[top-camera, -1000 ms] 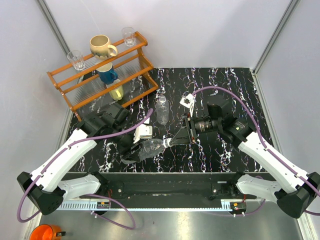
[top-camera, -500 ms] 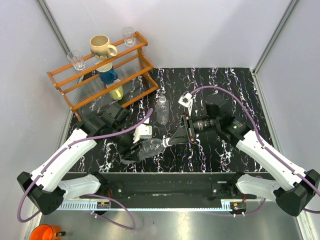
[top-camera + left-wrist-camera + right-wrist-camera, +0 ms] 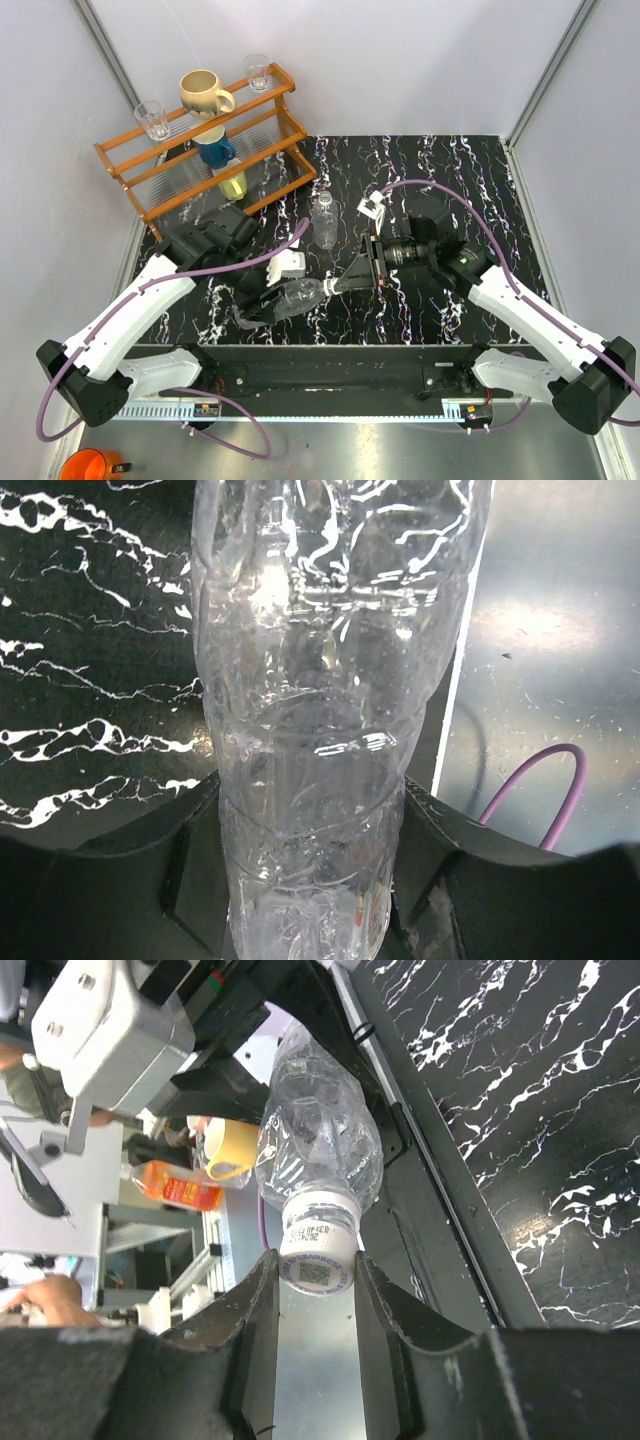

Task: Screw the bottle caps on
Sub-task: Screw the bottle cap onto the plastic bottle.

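Observation:
A clear ribbed bottle (image 3: 298,296) lies level above the table's front part, held between both arms. My left gripper (image 3: 268,304) is shut on its body (image 3: 320,730), which fills the left wrist view between the dark jaws (image 3: 310,880). A white bottle cap (image 3: 318,1255) with purple print sits on the neck of this bottle (image 3: 320,1140). My right gripper (image 3: 316,1272) is shut on that cap, one finger on each side. From above, the right gripper (image 3: 340,286) meets the neck end. A second bottle (image 3: 323,222) stands upright behind; I cannot tell whether it is capped.
A wooden rack (image 3: 270,130) stands at the back left with a cream mug (image 3: 205,93), a blue mug (image 3: 213,148) and two drinking glasses (image 3: 153,120). The black marbled table (image 3: 450,180) ends at grey walls on both sides.
The right wrist has turned about its axis with the cap in its fingers, and its white tag has shifted slightly left. The left arm and the held bottle have moved slightly.

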